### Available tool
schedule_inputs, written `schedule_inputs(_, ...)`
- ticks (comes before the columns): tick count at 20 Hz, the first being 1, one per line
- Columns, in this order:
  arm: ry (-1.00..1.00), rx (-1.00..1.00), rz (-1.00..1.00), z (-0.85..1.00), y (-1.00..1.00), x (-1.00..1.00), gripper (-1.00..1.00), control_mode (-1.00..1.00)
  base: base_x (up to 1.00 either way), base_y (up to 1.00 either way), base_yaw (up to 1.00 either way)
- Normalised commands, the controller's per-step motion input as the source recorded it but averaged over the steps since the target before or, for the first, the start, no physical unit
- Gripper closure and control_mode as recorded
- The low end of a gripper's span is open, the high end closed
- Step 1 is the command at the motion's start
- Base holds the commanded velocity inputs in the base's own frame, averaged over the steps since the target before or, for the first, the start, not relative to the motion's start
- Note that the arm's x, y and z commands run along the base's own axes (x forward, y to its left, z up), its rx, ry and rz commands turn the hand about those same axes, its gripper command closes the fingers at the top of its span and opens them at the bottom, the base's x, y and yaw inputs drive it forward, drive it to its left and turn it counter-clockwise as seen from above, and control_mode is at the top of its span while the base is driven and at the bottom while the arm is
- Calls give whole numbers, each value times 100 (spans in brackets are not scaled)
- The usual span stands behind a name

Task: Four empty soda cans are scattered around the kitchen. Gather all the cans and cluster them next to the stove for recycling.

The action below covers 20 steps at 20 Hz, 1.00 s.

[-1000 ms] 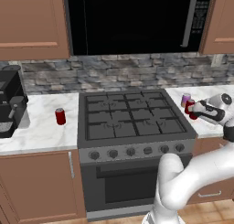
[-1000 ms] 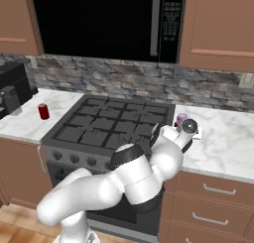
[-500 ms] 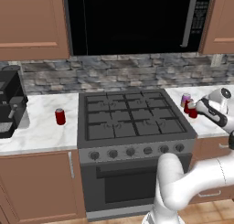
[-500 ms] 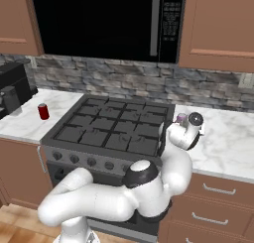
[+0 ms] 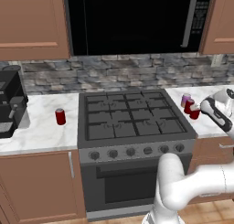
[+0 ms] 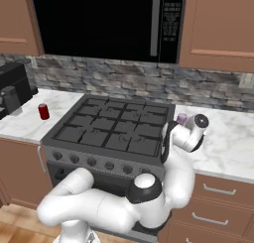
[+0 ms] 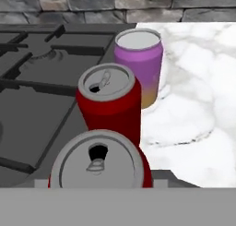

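Three soda cans cluster on the marble counter at the stove's (image 5: 132, 118) right edge: a purple-pink one (image 7: 138, 66) at the back, a red one (image 7: 109, 105) in the middle and a red one (image 7: 99, 163) nearest the hand. From the left base they read as purple-pink (image 5: 185, 99), red (image 5: 188, 105) and red (image 5: 195, 112). My gripper (image 5: 198, 110) is at the nearest red can, which sits centred at the bottom of the hand view, and looks shut on it; the fingertips are hidden. Left of the stove, another red can (image 5: 60, 116) stands alone on the counter.
A black coffee machine (image 5: 10, 104) stands at the far left of the counter. The black microwave (image 5: 132, 19) hangs over the stove, with wooden cabinets on both sides. My white arm (image 6: 149, 187) curls in front of the oven door.
The arm's elbow has swung lower and to the right in front of the oven. The hand stayed by the three cans, which have not moved.
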Motion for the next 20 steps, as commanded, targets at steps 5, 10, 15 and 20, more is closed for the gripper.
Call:
schedule_inputs(5, 0, 0, 14, -82, 0, -45, 100, -100, 0, 0, 0)
schedule_inputs(10, 0, -6, 13, -91, 16, -14, -100, -100, 0, 0, 0)
schedule_inputs(15, 0, -4, 11, -85, 11, -1, -100, -100, 0, 0, 0)
schedule_inputs(20, -1, -3, 7, -32, 0, -19, -100, -100, 0, 0, 0)
